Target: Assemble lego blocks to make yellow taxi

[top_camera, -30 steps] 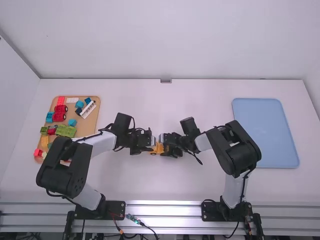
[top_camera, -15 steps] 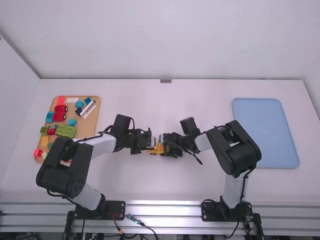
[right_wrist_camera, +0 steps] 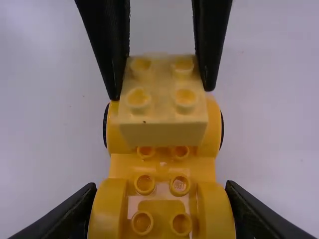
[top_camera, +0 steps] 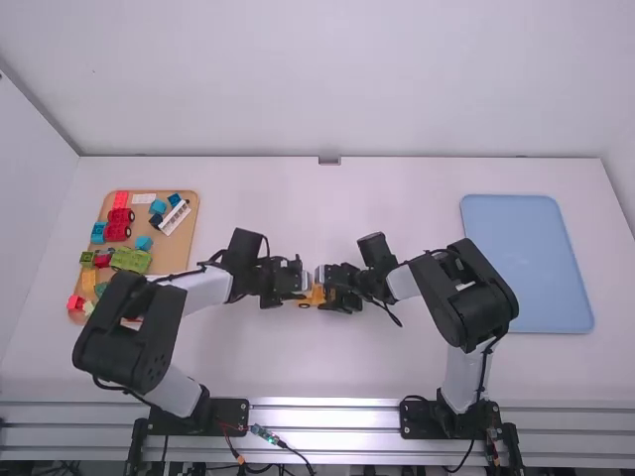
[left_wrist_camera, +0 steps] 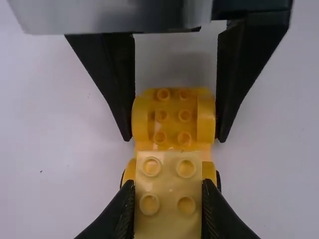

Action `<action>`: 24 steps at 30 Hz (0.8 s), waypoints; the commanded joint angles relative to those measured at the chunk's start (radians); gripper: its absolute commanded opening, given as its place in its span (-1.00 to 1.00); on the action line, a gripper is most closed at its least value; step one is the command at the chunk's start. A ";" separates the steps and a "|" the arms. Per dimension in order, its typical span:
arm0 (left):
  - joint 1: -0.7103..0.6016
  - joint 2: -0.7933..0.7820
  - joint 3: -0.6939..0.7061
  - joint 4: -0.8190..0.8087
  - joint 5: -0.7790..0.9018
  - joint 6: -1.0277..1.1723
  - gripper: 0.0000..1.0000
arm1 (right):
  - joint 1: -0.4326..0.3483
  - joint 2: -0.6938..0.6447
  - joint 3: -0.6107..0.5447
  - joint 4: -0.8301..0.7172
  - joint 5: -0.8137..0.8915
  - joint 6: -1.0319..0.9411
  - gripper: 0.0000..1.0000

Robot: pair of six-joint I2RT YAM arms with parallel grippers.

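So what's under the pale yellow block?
Under the pale yellow block is one end of the darker yellow car base, with black wheels peeking out at both sides. The block hides the middle, so I can't see if it's clicked on.

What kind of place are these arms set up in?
Probably a robotics lab or test station: two arms are mounted along a metal rail, the white table has plain pale walls around it, and toy blocks sit jumbled on a tray.
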 commanded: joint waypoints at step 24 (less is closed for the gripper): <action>-0.051 0.009 0.048 -0.094 -0.203 -0.084 -0.97 | -0.001 0.017 0.014 -0.048 0.034 -0.059 0.26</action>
